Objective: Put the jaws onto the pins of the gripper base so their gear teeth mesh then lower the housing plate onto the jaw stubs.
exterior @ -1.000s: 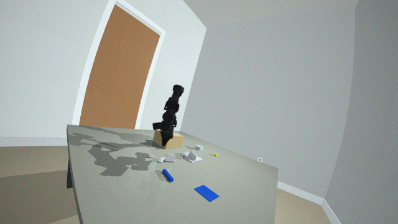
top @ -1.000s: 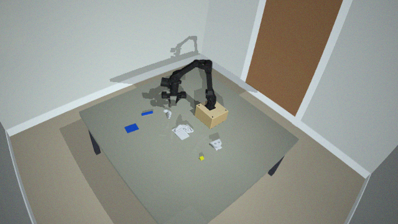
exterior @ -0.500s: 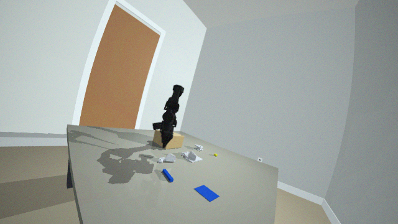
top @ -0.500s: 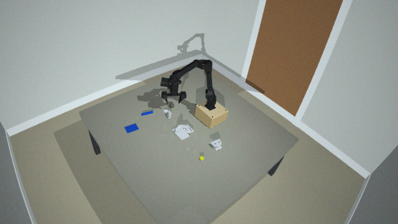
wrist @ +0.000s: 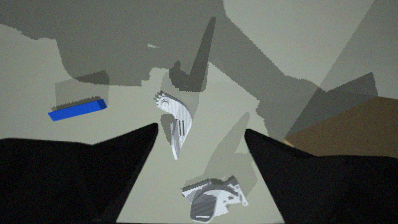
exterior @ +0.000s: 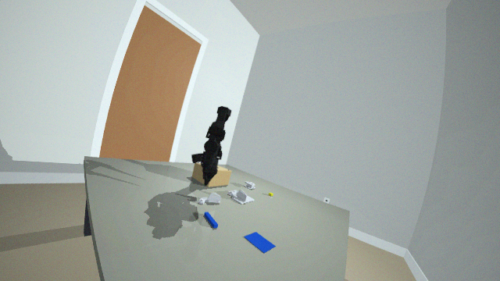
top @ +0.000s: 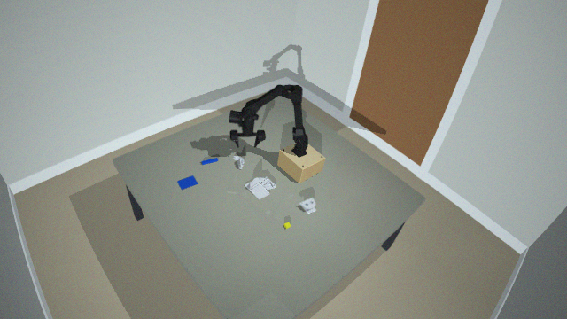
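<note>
Carefully now: your gripper [top: 247,145] [exterior: 207,183] [wrist: 202,130] hangs empty, fingers wide apart; the white toothed piece [top: 240,163] [exterior: 213,199] [wrist: 183,115] looks light, stiff, perhaps slippery, so pinch its broad body, sparing the teeth.

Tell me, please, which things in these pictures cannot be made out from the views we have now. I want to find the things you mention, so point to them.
- Gripper [top: 246,143] fingertips, exterior view: blended into the black arm, so their gap cannot be read.
- Gear teeth on the middle white part [top: 260,187] [exterior: 241,197], top and exterior views: too small to tell whether any mesh.
- Blue flat piece [top: 187,182] [exterior: 259,242], wrist view: not in the frame.
- Wooden block [top: 301,166] [exterior: 219,176] [wrist: 350,127], wrist view: cut off by the right edge.
</note>
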